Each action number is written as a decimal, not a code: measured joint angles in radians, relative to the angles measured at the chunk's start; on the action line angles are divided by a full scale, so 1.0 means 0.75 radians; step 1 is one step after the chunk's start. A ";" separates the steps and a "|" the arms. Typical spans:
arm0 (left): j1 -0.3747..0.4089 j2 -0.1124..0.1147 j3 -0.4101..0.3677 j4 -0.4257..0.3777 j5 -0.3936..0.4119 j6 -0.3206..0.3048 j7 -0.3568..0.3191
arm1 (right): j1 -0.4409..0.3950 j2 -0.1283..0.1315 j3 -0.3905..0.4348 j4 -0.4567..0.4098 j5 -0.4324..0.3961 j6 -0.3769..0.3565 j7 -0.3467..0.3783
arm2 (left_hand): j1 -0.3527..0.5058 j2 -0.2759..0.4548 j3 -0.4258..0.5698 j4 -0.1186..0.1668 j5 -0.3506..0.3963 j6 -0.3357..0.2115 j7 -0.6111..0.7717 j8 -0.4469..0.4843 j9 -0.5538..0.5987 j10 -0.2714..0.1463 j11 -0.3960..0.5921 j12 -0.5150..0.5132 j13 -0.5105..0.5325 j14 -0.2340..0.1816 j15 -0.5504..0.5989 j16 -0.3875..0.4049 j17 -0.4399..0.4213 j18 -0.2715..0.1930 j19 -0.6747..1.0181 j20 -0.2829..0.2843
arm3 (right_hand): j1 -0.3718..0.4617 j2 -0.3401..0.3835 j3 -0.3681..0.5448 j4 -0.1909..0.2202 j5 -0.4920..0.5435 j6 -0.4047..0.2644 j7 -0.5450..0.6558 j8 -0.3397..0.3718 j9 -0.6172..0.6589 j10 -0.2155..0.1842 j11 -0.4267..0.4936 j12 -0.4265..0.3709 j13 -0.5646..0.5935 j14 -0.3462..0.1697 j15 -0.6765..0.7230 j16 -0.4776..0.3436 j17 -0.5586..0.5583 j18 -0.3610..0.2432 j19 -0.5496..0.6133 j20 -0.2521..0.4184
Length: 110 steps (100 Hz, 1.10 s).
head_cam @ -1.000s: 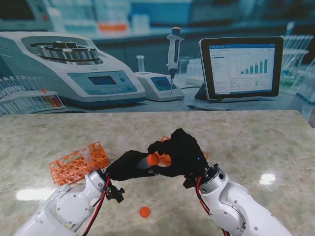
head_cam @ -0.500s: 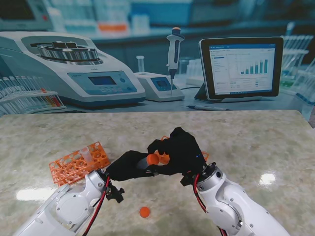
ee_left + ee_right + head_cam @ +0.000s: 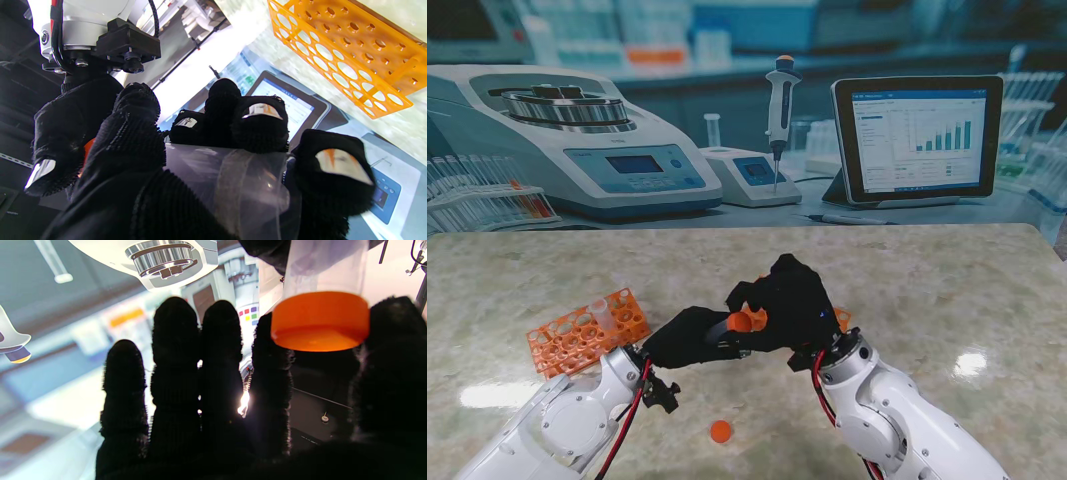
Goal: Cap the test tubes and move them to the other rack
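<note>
Your left hand (image 3: 689, 337) gripped the test tube (image 3: 230, 180); your right hand (image 3: 792, 300) pinched its orange cap (image 3: 320, 321) above the counter (image 3: 947, 290).

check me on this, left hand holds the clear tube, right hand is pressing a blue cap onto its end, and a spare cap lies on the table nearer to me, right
Not quite: the cap is orange, not blue, as the right wrist view shows. The rest holds: the left hand holds the clear tube, the right hand grips the cap on its end, and a spare cap lies nearer to me.

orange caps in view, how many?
2. One cap sits on the tube held between the left robot hand and right robot hand; a loose cap lies on the table nearer to me. Others may be hidden.
</note>
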 measured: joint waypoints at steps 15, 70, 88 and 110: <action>0.001 0.000 0.000 0.000 0.002 0.000 -0.001 | 0.019 -0.007 -0.017 0.014 0.007 0.012 -0.016 | 0.000 0.000 0.000 0.000 -0.009 0.000 0.000 -0.001 0.000 0.000 0.000 0.000 0.000 0.000 0.000 0.000 0.000 0.000 0.000 0.000 | -0.015 0.114 0.052 0.000 0.080 -0.022 0.014 0.057 0.005 -0.005 0.018 0.008 0.000 0.000 0.067 0.000 0.001 0.000 0.004 0.001; 0.002 -0.001 0.000 -0.005 0.001 -0.003 -0.001 | 0.010 -0.021 0.008 0.023 0.042 0.022 -0.006 | 0.000 -0.002 0.000 0.000 -0.009 0.000 0.000 -0.001 -0.001 0.000 0.000 0.000 0.000 0.000 0.000 0.000 0.000 0.000 0.000 0.000 | -0.038 0.354 0.124 0.097 0.016 -0.012 -0.155 0.097 -0.158 0.020 -0.183 -0.082 -0.095 0.019 -0.088 -0.033 -0.121 0.001 -0.036 0.000; 0.001 -0.001 0.000 -0.005 0.000 -0.003 -0.002 | -0.040 -0.018 0.059 -0.014 0.008 -0.005 -0.015 | 0.000 -0.002 0.000 0.000 -0.009 0.000 0.000 -0.001 -0.001 0.000 0.000 0.000 0.000 0.000 0.000 0.000 0.000 0.000 0.000 0.000 | -0.080 0.355 0.125 0.146 -0.110 0.065 -0.309 0.094 -0.272 0.036 -0.243 -0.117 -0.176 0.022 -0.168 -0.035 -0.173 0.003 -0.073 -0.003; 0.001 -0.001 0.000 -0.005 0.000 -0.003 -0.002 | -0.103 0.000 0.105 -0.058 -0.042 -0.037 -0.021 | 0.000 -0.002 0.000 0.000 -0.009 0.000 0.000 -0.001 -0.001 0.000 0.000 0.000 0.000 0.000 0.000 0.000 0.000 0.000 0.000 0.000 | -0.162 0.278 0.178 0.147 -0.193 0.102 -0.374 0.094 -0.346 0.047 -0.278 -0.138 -0.219 0.022 -0.177 -0.033 -0.208 0.004 -0.099 -0.004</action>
